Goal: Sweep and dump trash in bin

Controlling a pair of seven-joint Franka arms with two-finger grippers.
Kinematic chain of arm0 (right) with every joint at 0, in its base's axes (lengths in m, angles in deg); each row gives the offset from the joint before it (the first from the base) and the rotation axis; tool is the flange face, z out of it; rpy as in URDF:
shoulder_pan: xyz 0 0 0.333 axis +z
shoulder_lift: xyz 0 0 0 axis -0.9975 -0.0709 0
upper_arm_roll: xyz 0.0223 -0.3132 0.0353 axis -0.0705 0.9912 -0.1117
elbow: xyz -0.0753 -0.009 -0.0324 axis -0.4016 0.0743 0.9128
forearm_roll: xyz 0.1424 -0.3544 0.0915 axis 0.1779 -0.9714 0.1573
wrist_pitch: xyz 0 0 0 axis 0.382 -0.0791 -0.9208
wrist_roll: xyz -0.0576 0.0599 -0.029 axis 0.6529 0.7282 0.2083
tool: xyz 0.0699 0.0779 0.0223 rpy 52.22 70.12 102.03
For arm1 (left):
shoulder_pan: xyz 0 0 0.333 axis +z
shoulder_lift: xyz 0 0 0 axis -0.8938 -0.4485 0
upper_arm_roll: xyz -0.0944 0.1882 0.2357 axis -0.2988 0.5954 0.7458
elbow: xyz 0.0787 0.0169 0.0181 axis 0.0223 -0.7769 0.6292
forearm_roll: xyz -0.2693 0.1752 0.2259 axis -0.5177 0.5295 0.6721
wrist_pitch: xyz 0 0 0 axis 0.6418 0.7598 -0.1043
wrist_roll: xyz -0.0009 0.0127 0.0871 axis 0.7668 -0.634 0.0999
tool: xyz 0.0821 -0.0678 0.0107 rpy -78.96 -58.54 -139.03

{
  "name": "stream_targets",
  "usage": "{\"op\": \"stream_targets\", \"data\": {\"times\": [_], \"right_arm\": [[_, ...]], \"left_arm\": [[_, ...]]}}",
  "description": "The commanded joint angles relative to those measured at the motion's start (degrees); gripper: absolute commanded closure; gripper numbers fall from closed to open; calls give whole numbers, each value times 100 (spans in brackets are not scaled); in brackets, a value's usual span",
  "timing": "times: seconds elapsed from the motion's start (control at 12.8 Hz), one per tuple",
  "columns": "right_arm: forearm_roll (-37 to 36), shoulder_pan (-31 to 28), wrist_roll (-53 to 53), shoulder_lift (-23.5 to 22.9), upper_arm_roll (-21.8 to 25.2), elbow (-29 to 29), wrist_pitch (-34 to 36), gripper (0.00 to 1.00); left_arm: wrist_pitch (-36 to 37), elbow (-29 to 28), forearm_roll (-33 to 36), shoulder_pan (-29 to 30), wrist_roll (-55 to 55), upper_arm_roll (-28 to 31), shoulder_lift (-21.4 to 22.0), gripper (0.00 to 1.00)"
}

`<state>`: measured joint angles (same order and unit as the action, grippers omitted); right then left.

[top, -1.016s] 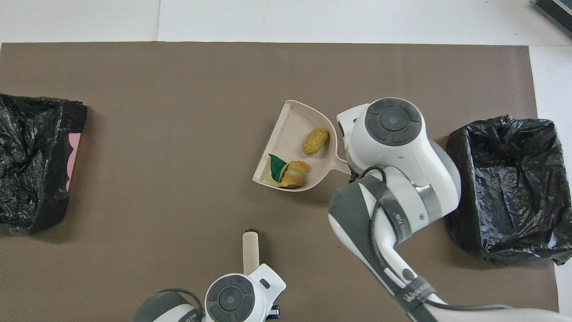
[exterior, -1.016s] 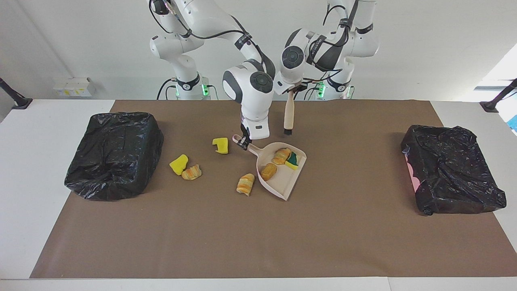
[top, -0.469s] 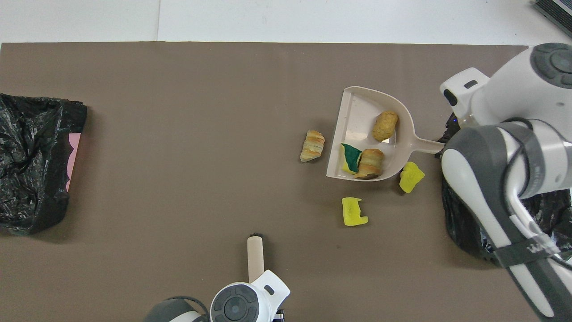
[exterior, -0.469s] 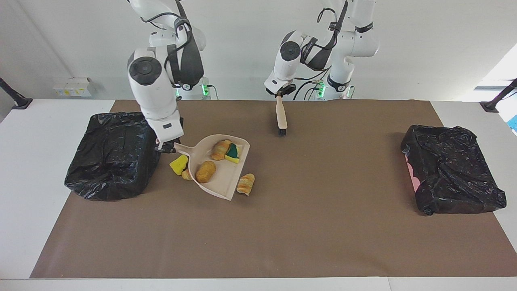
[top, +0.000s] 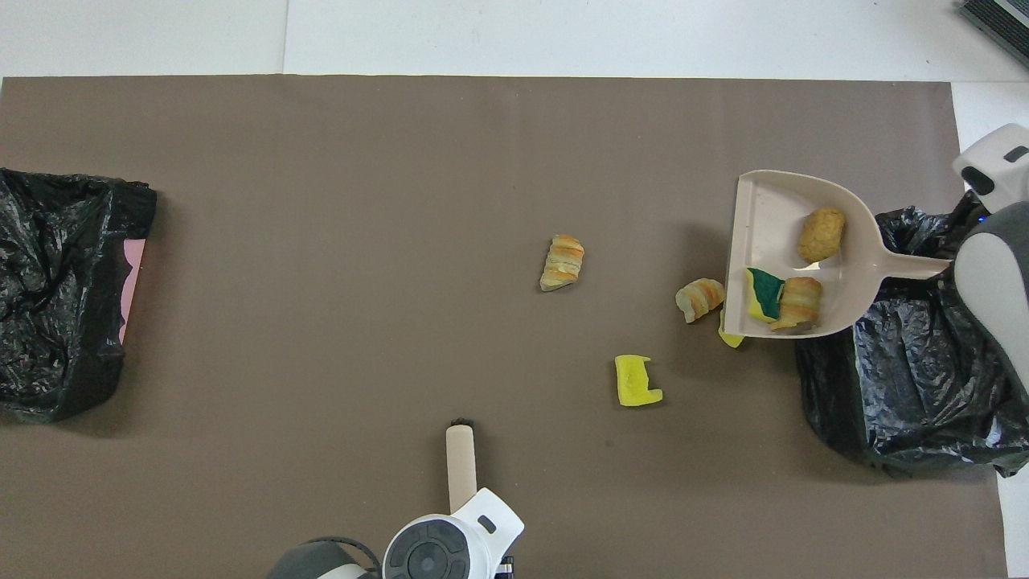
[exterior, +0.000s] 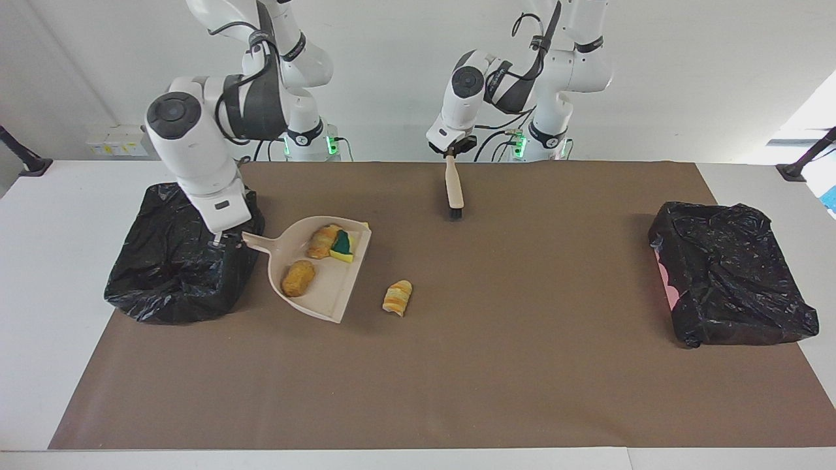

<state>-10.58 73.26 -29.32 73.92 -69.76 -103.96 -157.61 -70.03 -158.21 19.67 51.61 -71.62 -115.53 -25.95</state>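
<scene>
My right gripper (exterior: pixel 220 240) is shut on the handle of the beige dustpan (exterior: pixel 333 287) (top: pixel 772 217) and holds it in the air at the edge of the black-bagged bin (exterior: pixel 176 261) (top: pixel 916 378). In the pan lie a bread roll (top: pixel 821 235), a croissant (top: pixel 797 301) and a green-sided sponge (top: pixel 764 293). On the mat lie two croissants (top: pixel 562 261) (top: pixel 699 297), a yellow sponge (top: pixel 637 379), and another yellow sponge (top: pixel 730 338) half hidden under the pan. My left gripper (exterior: pixel 450 152) is shut on the beige brush (exterior: pixel 454 189) (top: pixel 461 462), bristles down, over the mat's edge nearest the robots.
A second black-bagged bin (exterior: pixel 731 274) (top: pixel 56 289) stands at the left arm's end of the table. The brown mat (exterior: pixel 522 365) covers most of the white table.
My right arm has carried the loaded dustpan from the middle of the mat to the bin at its own end. My left arm kept the brush in about the same place.
</scene>
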Motion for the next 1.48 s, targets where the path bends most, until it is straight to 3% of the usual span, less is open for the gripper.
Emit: {"op": "stream_targets", "data": {"times": [0.0, 0.16, 0.23, 0.31, 0.55, 0.63, 0.86, 1.02, 1.17, 1.41], "right_arm": [[-232, -455, -606, 123, -73, 136, -5, 100], [-504, -700, -1054, 333, -73, 137, 39, 100], [-523, -858, -1265, 387, -64, 137, 74, 100], [-575, -1043, -1415, 491, -47, 94, 126, 100], [-1549, -1395, -1469, 676, -29, -64, 101, 100], [-1812, -1483, -1460, 747, -29, -170, 83, 100], [-2525, -1564, -1399, 922, -38, -502, -179, 100], [-2781, -1345, -954, 1377, -82, -1369, -793, 100], [-3472, -1002, -172, 1792, -91, -2067, -1129, 100], [-3826, -1071, -229, 1889, -47, -2087, -1139, 100]], "left_arm": [[-131, -113, -86, -127, 7, 59, -9, 66], [-122, -105, -86, -100, 78, 59, -44, 43], [-122, -96, -86, -92, 121, 68, -44, 27], [-122, -61, -51, -74, 148, 76, -96, 0], [-70, 368, 132, 118, 244, 181, -290, 0], [-61, 570, 481, 128, 297, 373, -368, 0], [0, 1325, 1633, 40, 455, 1129, -781, 0], [27, 1879, 2240, -100, 657, 1804, -1036, 0], [36, 2337, 2418, -144, 1147, 2411, -1107, 0], [508, 3004, 2671, -136, 2096, 3150, -1107, 0]]}}
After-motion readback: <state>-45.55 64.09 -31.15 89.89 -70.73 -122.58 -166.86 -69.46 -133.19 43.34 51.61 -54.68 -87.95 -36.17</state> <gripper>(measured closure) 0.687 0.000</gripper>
